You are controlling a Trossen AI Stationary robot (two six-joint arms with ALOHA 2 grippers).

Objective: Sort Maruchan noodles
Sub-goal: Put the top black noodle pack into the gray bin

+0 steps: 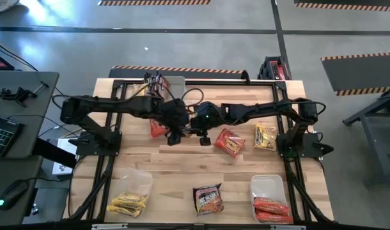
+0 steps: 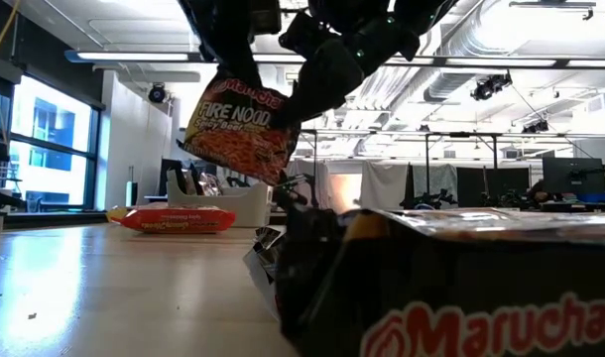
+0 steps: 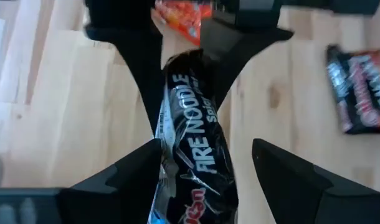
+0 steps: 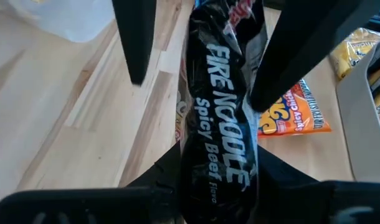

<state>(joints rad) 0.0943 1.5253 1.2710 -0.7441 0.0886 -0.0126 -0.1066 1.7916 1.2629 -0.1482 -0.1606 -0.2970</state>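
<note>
Two black jointed arms (image 1: pixel 118 108), loose cables

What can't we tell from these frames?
- High view: the Fire Noodle packet is hidden beneath the left gripper and right gripper, so the grip does not show there.
- Low view: both grippers are cut off by the top edge. The near packet at the lens blocks the table's right side.
- High view: the red-orange packet is partly covered by the left arm, and its print is too small to read.
</note>
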